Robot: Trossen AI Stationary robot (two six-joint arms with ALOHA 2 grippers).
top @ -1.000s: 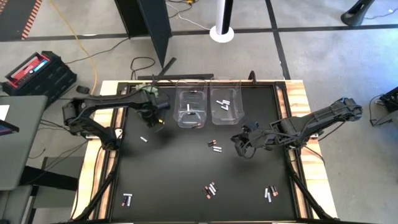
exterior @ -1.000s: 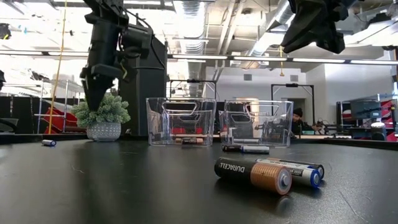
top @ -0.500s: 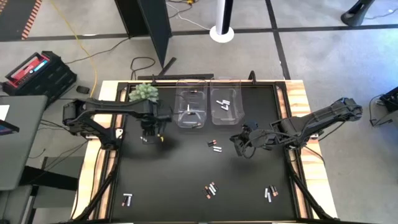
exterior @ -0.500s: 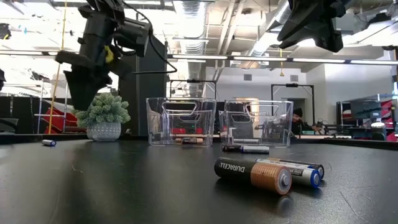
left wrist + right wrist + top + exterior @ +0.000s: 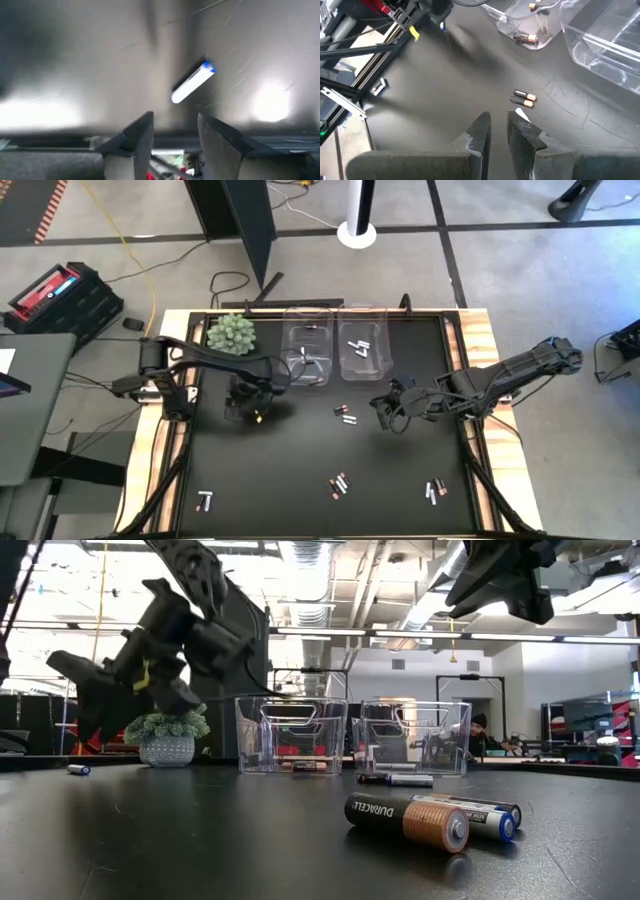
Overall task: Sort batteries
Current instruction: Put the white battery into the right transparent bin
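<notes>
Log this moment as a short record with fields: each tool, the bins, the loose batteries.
left tool: open, over a white battery with a blue end lying on the table
right tool: empty, hovering above the battery pair
left bin: copper-ended cells
right bin: white cells
loose batteries: small groups near the table's front edge

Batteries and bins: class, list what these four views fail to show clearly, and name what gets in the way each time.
- White battery near the left gripper: in the high view the arm covers it.
- Batteries on the mat: too small in the high view to read brands.
- Clear bins: in the low view reflections hide the count inside.
- Right gripper: in the low view the top edge cuts off its arm.
</notes>
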